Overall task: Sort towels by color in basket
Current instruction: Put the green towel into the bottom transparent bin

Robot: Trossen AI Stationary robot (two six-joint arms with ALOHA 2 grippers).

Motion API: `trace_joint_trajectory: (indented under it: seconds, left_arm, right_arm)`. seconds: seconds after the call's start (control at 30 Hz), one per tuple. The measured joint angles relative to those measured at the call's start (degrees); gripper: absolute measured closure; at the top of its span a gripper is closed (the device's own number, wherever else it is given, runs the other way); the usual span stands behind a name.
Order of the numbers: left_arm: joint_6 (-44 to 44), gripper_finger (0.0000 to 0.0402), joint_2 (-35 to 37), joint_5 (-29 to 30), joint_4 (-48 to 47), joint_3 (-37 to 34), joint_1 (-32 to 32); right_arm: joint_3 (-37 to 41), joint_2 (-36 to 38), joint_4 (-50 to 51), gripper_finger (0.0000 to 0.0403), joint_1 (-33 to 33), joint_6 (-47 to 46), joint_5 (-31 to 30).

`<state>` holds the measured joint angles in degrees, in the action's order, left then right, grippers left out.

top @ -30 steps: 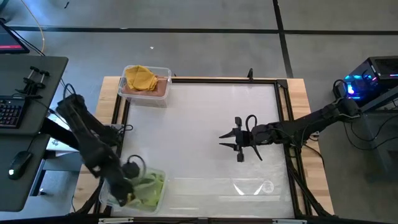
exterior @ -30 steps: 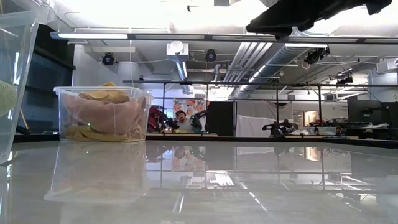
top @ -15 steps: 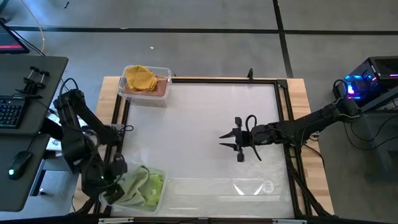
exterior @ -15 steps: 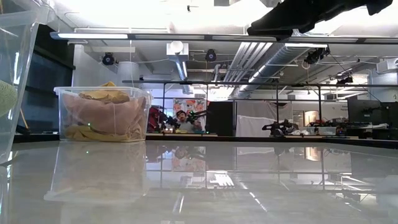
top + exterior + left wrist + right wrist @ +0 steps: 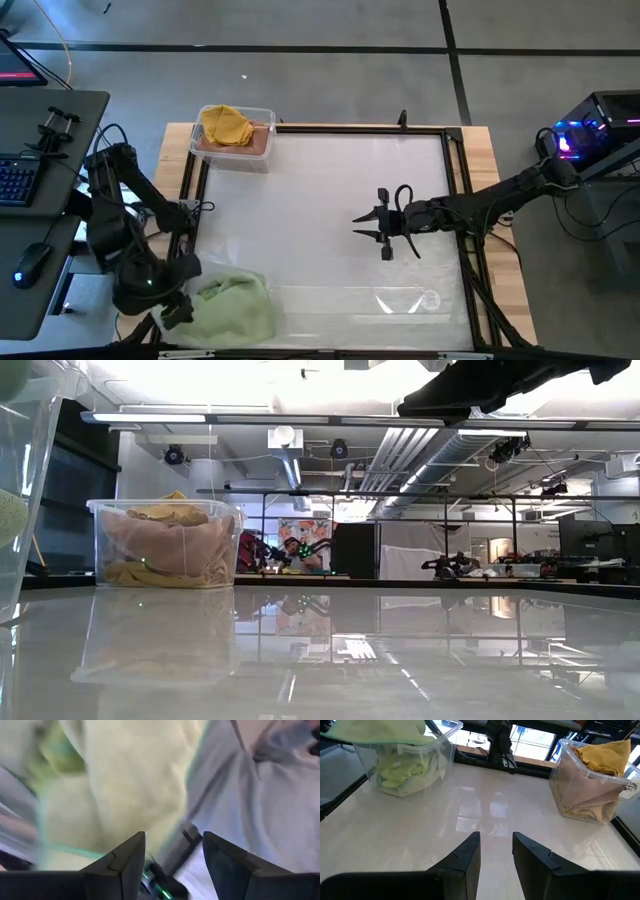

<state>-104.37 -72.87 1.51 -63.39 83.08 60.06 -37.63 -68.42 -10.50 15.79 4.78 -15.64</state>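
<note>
A clear bin (image 5: 262,318) stands at the table's near left corner. Lime green towels (image 5: 402,770) lie in it, and a pale sage towel (image 5: 232,308) is spread over its top and draped over the rim (image 5: 375,732). A second clear bin (image 5: 236,140) at the far left holds dusty pink towels (image 5: 585,795) with a mustard yellow one (image 5: 226,124) on top. My left gripper (image 5: 178,312) hangs open just left of the green bin, the sage towel ahead of its fingers (image 5: 172,840). My right gripper (image 5: 368,228) stands open above the middle of the table, with nothing between its fingers (image 5: 496,847).
A black frame rail (image 5: 460,170) runs round the white tabletop (image 5: 320,200). A desk with a keyboard and mouse (image 5: 30,255) stands left of the table. In the low view the pink bin (image 5: 165,545) sits at the back left, and the green bin's wall (image 5: 20,480) fills the left edge.
My left gripper has drawn back out of the green bin toward the table's left edge and risen, turning as it went. The sage towel, bunched in the bin a second ago, now lies spread over the bin's top.
</note>
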Motion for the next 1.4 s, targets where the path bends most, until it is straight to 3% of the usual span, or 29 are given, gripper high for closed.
trace_joint_trajectory:
  seconds: [0.23, 0.47, 0.7, 1.0, 1.4]
  left_arm:
    - [5.96, 0.0216, -1.65, 5.05, -3.81, -1.66, -1.39]
    - [20.44, 0.0237, -6.14, 4.88, 12.01, -4.35, -2.15]
    - [20.54, 0.0306, -9.36, -0.54, 13.7, -9.03, -2.86]
    - [24.2, 0.0381, -8.42, -2.75, 13.55, -17.45, -5.89]
    - [31.14, 0.0401, -8.29, -2.29, 12.32, -26.36, -12.21]
  right_arm:
    - [0.0, 0.0, 0.01, 0.0295, 0.0, 0.05, 0.0]
    - [0.0, 0.0, 0.0, 0.0295, 0.0, 0.13, -0.02]
    - [0.0, 0.0, -0.07, 0.0295, 0.0, 0.17, -0.04]
    - [0.02, 0.0, -0.09, 0.0295, 0.0, 0.17, -0.04]
    - [0.02, 0.01, -0.07, 0.0295, 0.0, 0.02, -0.04]
